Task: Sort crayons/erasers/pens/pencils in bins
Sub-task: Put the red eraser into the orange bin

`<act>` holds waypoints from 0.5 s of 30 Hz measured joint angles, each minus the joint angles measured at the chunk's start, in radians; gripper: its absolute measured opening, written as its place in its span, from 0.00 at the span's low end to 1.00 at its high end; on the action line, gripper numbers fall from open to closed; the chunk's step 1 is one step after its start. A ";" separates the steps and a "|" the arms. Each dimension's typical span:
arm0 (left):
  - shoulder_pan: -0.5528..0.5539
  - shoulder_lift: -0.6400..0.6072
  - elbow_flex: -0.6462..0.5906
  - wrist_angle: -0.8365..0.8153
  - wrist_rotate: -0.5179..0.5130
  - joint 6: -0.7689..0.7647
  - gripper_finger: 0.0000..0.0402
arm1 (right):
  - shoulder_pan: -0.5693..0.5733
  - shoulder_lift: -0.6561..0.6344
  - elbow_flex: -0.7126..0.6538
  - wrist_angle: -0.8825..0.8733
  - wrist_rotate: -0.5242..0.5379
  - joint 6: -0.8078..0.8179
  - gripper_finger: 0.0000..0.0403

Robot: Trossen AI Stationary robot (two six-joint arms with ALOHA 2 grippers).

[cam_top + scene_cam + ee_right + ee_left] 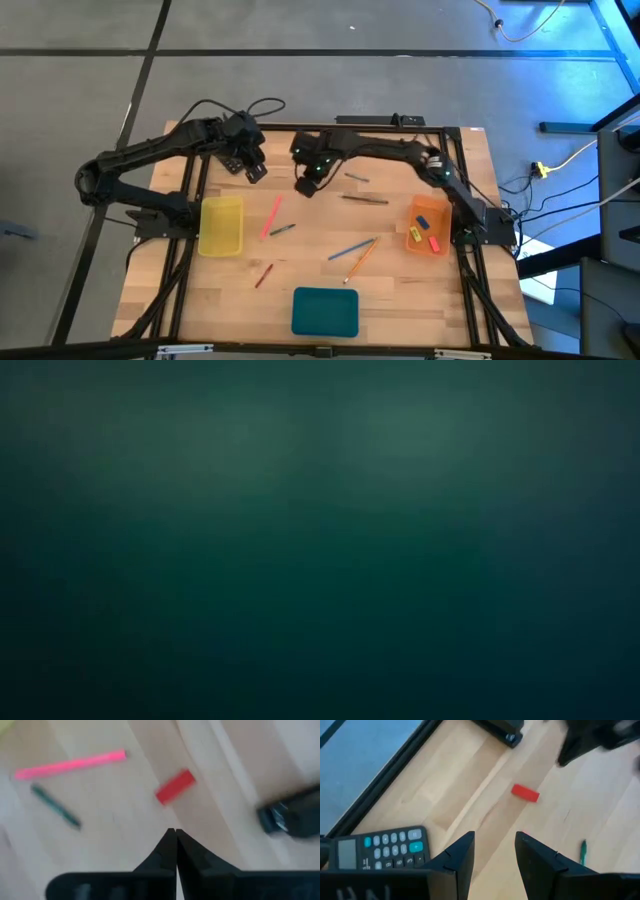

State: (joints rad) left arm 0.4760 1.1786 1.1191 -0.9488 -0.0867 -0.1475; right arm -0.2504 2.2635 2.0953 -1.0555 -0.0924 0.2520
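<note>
My left gripper [252,168] [494,851] hovers open over the far-left part of the table, a red eraser [525,793] lying on the wood ahead of its fingers. My right gripper [307,183] [175,836] is shut near the table's middle, with the same red eraser [175,786] just beyond its tips. A pink pen [271,217] [70,764] and a green pen [282,230] [55,807] lie beside the yellow bin [221,226]. The orange bin [428,226] holds several erasers. The teal bin [325,310] sits at the near edge.
A black calculator [380,851] lies by my left gripper. A blue pen [349,249], an orange pencil [362,259], a brown pencil [365,199], a short dark stick [357,177] and a reddish crayon [263,275] lie on the wood. The low view shows only dark teal blur.
</note>
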 joint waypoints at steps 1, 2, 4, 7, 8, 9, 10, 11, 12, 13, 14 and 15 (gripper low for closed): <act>-0.002 0.002 0.000 0.015 0.000 -0.008 0.34 | 0.000 -0.024 0.000 -0.022 0.001 -0.019 0.01; -0.006 0.007 0.000 0.029 0.001 -0.017 0.34 | 0.000 -0.050 0.000 -0.041 0.001 -0.031 0.02; -0.012 0.019 0.000 0.051 0.010 -0.045 0.34 | -0.001 -0.087 0.003 -0.084 -0.017 -0.058 0.02; -0.012 0.042 0.000 0.101 0.022 -0.075 0.34 | -0.003 -0.095 0.002 -0.086 -0.027 -0.107 0.02; -0.013 0.053 0.000 0.120 0.022 -0.084 0.34 | -0.003 -0.091 0.000 -0.079 -0.026 -0.126 0.02; -0.013 0.062 0.000 0.134 0.022 -0.087 0.34 | -0.003 -0.085 -0.003 -0.057 -0.027 -0.150 0.02; -0.013 0.071 0.000 0.146 0.022 -0.089 0.34 | -0.004 -0.079 -0.005 -0.025 -0.027 -0.173 0.03; -0.013 0.077 0.000 0.163 0.022 -0.091 0.34 | -0.006 -0.069 -0.006 -0.003 -0.028 -0.188 0.04; -0.013 0.081 0.000 0.170 0.022 -0.101 0.34 | -0.007 -0.053 -0.006 0.012 -0.035 -0.205 0.05; -0.013 0.083 0.000 0.169 0.022 -0.113 0.34 | -0.009 -0.035 -0.007 0.031 -0.046 -0.212 0.07; -0.013 0.086 0.000 0.179 0.022 -0.125 0.34 | -0.009 -0.015 -0.008 0.047 -0.053 -0.224 0.09; -0.013 0.088 0.000 0.186 0.022 -0.137 0.34 | -0.009 0.005 -0.008 0.058 -0.060 -0.242 0.11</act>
State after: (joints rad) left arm 0.4633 1.2666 1.1191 -0.7628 -0.0650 -0.2844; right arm -0.2596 2.2683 2.0869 -0.9976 -0.1526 0.0102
